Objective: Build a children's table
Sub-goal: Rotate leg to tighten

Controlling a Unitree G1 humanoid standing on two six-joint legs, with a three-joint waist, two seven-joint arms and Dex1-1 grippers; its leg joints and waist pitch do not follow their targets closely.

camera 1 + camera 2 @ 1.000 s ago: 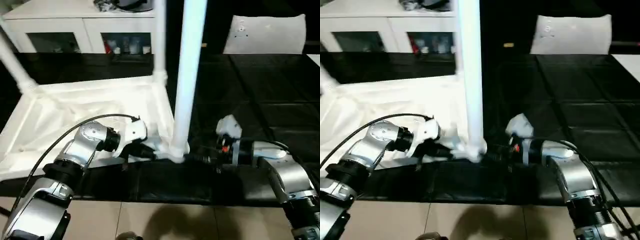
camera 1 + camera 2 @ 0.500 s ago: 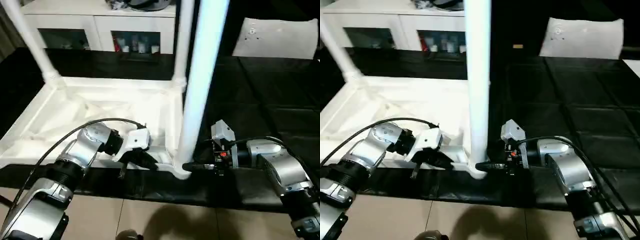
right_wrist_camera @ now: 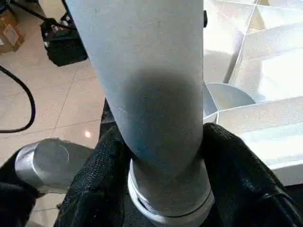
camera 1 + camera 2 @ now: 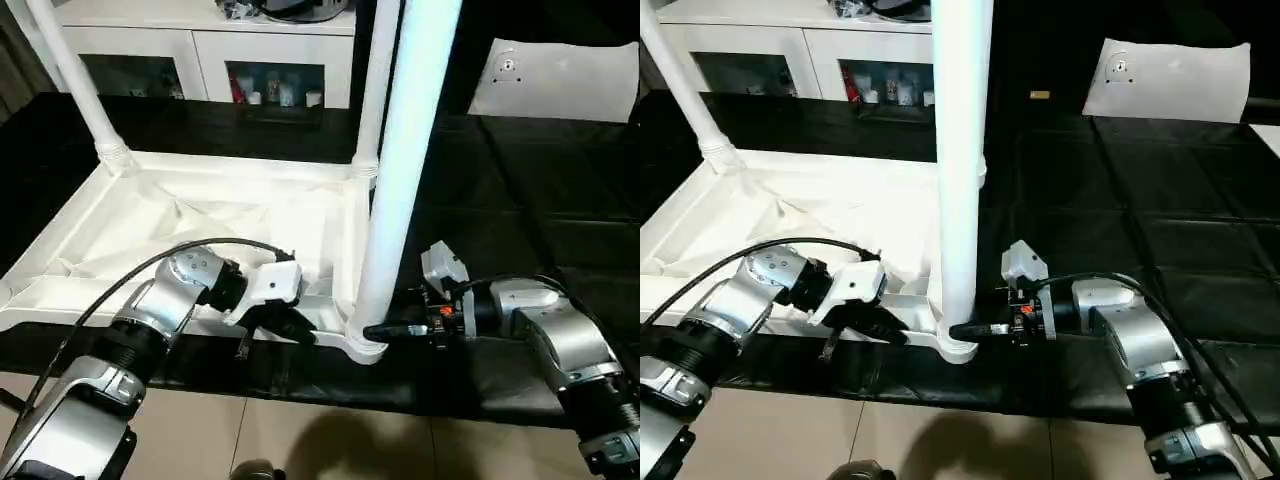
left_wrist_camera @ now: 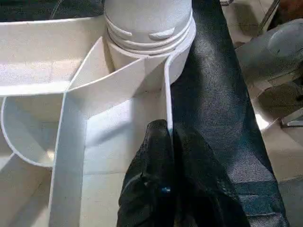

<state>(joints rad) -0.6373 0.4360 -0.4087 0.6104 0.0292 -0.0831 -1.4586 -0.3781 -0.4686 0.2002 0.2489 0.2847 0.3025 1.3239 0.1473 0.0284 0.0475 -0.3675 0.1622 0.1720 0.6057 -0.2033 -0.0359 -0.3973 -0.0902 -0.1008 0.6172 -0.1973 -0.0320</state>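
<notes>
The children's table lies upside down: its white tabletop [image 4: 230, 200] shows its ribbed underside. A thick white leg [image 4: 405, 150] stands upright in the near right corner socket [image 4: 362, 345]. Two more legs rise at the back left [image 4: 75, 80] and back right [image 4: 372, 90]. My left gripper [image 5: 169, 137] is shut on the tabletop's thin front rim, just left of that socket. My right gripper [image 3: 163, 137] reaches in from the right at the near leg's base, and its black fingers [image 3: 106, 156] press the leg [image 3: 142, 71] from both sides.
The tabletop rests on a big black-covered work table [image 4: 520, 200], whose front edge runs just below my grippers, with tiled floor [image 4: 300, 440] beyond. A white glass-door cabinet [image 4: 200, 40] stands at the back. A white sheet [image 4: 560, 80] lies at the back right.
My right gripper's fingers have closed in on the base of the near leg. The left gripper keeps its hold on the rim. The camera has shifted.
</notes>
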